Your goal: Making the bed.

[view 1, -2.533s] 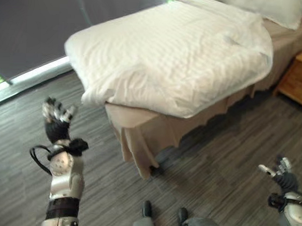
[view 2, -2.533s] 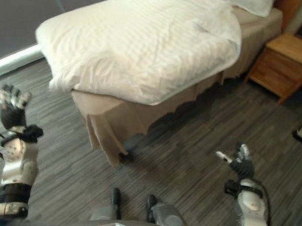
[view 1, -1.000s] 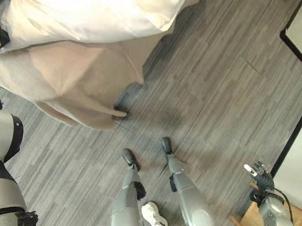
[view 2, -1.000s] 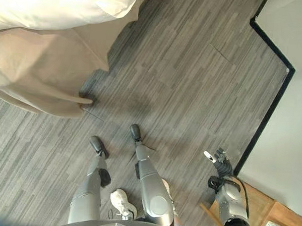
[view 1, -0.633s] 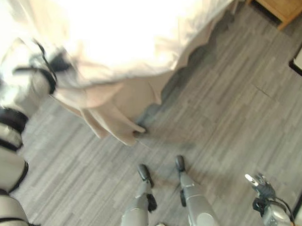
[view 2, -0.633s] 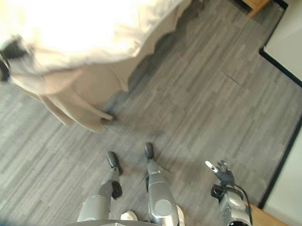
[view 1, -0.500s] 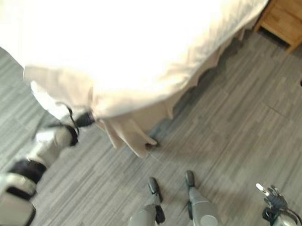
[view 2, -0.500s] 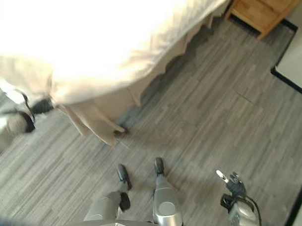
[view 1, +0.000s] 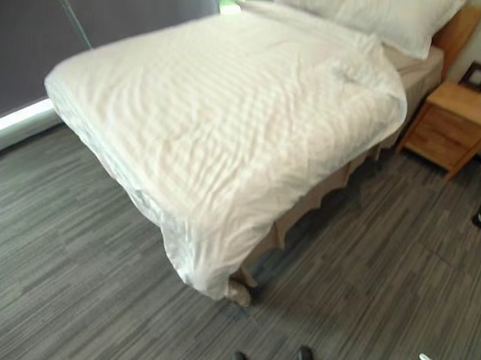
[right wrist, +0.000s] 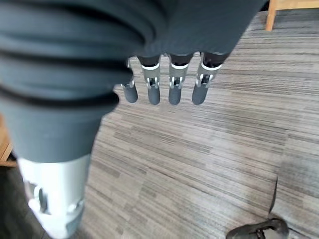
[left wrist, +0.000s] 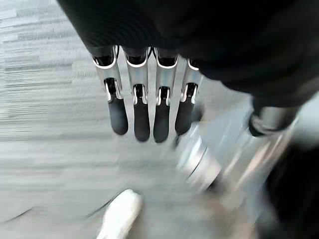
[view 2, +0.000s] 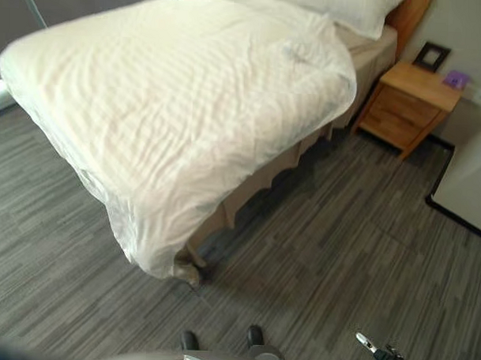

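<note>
Duvet lies spread over the bed, near corner hanging almost to the floor; pillow at the head. I judge I'm between pulls. Next I should step in and grab that drooping corner to square it. Both hands hang low over the floor, holding nothing: left hand fingers straight, right hand fingers relaxed. Wrist views show finger state; eye views show the nightstand.
</note>
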### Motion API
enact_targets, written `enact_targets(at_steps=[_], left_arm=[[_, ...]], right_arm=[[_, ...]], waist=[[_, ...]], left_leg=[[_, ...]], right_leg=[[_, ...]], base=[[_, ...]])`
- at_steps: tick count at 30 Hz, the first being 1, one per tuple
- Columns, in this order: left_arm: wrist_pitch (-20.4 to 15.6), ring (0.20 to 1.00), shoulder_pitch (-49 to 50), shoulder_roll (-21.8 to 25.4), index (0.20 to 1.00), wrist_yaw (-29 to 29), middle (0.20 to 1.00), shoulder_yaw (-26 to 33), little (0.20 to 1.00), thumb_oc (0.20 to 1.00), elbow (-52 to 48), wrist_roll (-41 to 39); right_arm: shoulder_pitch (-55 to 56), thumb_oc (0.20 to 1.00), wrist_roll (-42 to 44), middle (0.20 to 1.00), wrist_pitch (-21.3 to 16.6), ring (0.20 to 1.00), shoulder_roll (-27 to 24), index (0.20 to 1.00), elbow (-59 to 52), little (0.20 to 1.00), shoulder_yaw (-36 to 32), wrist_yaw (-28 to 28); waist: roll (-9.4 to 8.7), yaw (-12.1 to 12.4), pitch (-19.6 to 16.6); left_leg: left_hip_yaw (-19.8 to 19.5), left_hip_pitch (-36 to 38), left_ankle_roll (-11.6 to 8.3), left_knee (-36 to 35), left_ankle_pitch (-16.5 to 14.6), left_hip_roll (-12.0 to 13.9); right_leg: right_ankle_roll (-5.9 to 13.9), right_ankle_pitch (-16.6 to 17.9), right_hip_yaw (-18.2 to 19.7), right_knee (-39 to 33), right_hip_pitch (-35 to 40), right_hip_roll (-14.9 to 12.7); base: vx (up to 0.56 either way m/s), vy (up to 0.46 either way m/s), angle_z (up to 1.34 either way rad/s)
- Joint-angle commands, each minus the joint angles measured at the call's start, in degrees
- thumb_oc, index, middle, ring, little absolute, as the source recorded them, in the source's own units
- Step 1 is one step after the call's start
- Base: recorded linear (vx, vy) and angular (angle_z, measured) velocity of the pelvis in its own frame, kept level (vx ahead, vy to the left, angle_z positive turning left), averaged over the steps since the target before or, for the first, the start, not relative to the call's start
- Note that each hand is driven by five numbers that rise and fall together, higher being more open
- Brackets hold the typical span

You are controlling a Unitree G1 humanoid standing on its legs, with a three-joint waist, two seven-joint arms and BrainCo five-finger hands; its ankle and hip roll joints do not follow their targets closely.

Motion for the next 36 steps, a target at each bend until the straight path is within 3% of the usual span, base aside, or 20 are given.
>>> enact_targets(at_steps=[1, 3, 4, 5, 6, 7, 8, 10, 12, 18, 23, 36], left_arm=[[-2.19, 1.000, -1.54, 10.06, 1.000, -7.23, 1.000, 1.62, 1.000, 1.000, -18.09, -9.57], [-0.69, 1.000, 2.22, 18.24, 1.000, -13.56, 1.000, 6.24, 1.000, 1.000, -34.54, -27.78], [-0.36, 1.000, 2.59, 18.54, 1.000, -13.71, 1.000, 6.56, 1.000, 1.000, -35.06, -27.97], [1.27, 1.000, 4.23, 23.84, 1.000, -17.16, 1.000, 9.73, 1.000, 1.000, -43.12, -51.20], [1.31, 1.000, 4.30, 23.87, 1.000, -17.16, 1.000, 9.78, 1.000, 1.000, -43.17, -51.21], [2.56, 1.000, 5.72, 26.00, 1.000, -19.42, 1.000, 13.11, 1.000, 1.000, -49.11, -62.83], [2.77, 1.000, 7.92, 27.54, 1.000, -19.86, 1.000, 16.69, 1.000, 1.000, -50.92, -69.43], [1.52, 1.000, 9.65, 26.30, 1.000, -18.57, 1.000, 23.30, 1.000, 1.000, -53.02, -77.19], [-0.88, 1.000, 5.59, 19.73, 1.000, -14.48, 1.000, 27.44, 1.000, 1.000, -50.14, -82.82], [-3.05, 1.000, -2.63, 9.29, 1.000, -10.74, 1.000, 25.45, 1.000, 1.000, -39.86, -82.35], [-4.85, 1.000, -9.16, 5.20, 1.000, -8.15, 1.000, 24.32, 1.000, 1.000, -33.46, -80.57], [-6.32, 1.000, -18.19, 3.54, 1.000, -7.27, 1.000, 16.58, 1.000, 1.000, -35.66, -78.73]], right_arm=[[-1.65, 1.000, -0.96, 1.000, -0.45, 1.000, -5.11, 1.000, 0.76, 1.000, -1.52, 1.18], [-1.78, 1.000, -0.13, 1.000, -0.29, 1.000, -6.22, 1.000, 0.17, 1.000, -2.16, 2.46], [-1.83, 1.000, -0.12, 1.000, -0.29, 1.000, -6.09, 1.000, 0.17, 1.000, -2.05, 2.47], [-2.04, 1.000, 1.61, 1.000, -0.59, 1.000, -5.75, 1.000, -0.28, 1.000, -1.65, 4.20], [-2.05, 1.000, 1.61, 1.000, -0.60, 1.000, -5.73, 1.000, -0.28, 1.000, -1.62, 4.20], [-1.35, 1.000, 2.64, 1.000, -0.89, 1.000, -5.21, 1.000, -0.34, 1.000, -1.75, 5.22], [-0.97, 1.000, 3.28, 1.000, -1.57, 1.000, -4.44, 1.000, 0.05, 1.000, -1.63, 5.84], [0.12, 1.000, 4.32, 1.000, -2.17, 1.000, -2.44, 1.000, 0.23, 1.000, -1.64, 6.72], [1.48, 1.000, 4.05, 1.000, -2.65, 1.000, 0.04, 1.000, -0.16, 1.000, -1.31, 6.51], [1.53, 1.000, 1.34, 1.000, -2.05, 1.000, 0.32, 1.000, -0.03, 1.000, -0.96, 5.43], [0.24, 1.000, 0.28, 1.000, -1.76, 1.000, -0.20, 1.000, -1.60, 1.000, -0.05, 4.48], [-1.73, 1.000, 0.59, 1.000, -2.21, 1.000, 1.42, 1.000, -7.37, 1.000, 4.90, 4.24]], waist=[[1.08, -0.41, 2.85], [1.42, -0.09, 2.37], [1.31, -0.15, 2.28], [1.61, 0.25, 1.70], [1.58, 0.21, 1.69], [1.58, 0.66, 1.65], [1.40, 0.97, 1.34], [0.90, 1.52, 1.18], [-0.18, 2.02, 0.98], [-1.53, 1.18, 2.02], [-2.86, 0.35, 4.59], [-4.70, -0.92, 7.34]], left_leg=[[-1.38, -0.04, -2.00, 0.78, 3.40, 2.66], [-2.06, 0.48, -2.04, 0.88, 3.33, 2.43], [-2.04, 0.33, -2.04, 0.77, 3.60, 2.47], [-2.70, 0.27, -2.16, 0.73, 4.11, 2.29], [-2.71, 0.26, -2.16, 0.73, 4.11, 2.28], [-3.15, 0.62, -2.24, 0.75, 4.12, 2.12], [-3.34, 0.53, -2.36, 0.73, 4.43, 2.11], [-3.51, 0.78, -2.56, 0.73, 4.58, 2.13], [-3.64, 0.81, -2.67, 0.73, 4.56, 2.16], [-3.31, 0.82, -2.51, 0.73, 3.98, 2.14], [-2.73, -0.40, -2.25, 0.73, 4.00, 2.31], [-1.06, -2.36, -2.01, 0.73, 3.79, 2.57]], right_leg=[[4.77, -0.03, -0.83, 4.02, 0.78, -4.06], [4.94, -0.13, -1.52, 4.07, 1.69, -4.25], [4.89, 0.08, -1.50, 4.01, 1.51, -4.19], [5.00, 0.41, -2.16, 3.92, 1.93, -4.30], [5.00, 0.41, -2.17, 3.91, 1.94, -4.31], [5.12, 0.42, -2.59, 3.88, 2.58, -4.45], [5.20, 0.73, -2.84, 3.78, 2.60, -4.47], [5.27, 0.77, -3.19, 3.67, 3.10, -4.55], [5.10, 0.36, -3.34, 3.61, 3.36, -4.48], [5.07, 0.01, -3.04, 3.47, 3.28, -4.56], [4.88, -0.04, -2.17, 3.72, 1.56, -4.38], [5.11, 0.90, -0.11, 3.77, -1.63, -4.38]], base=[[0.02, 0.012, 0.14], [0.01, 0.003, 0.15], [-0.01, 0.001, 0.12], [-0.01, 0.001, 0.13], [0.00, 0.003, 0.11], [0.00, -0.004, 0.05], [0.00, 0.000, 0.00], [0.00, -0.005, 0.12], [0.02, -0.007, 0.28], [0.00, 0.018, 0.06], [-0.05, 0.027, -0.06], [-0.02, 0.026, -0.11]])
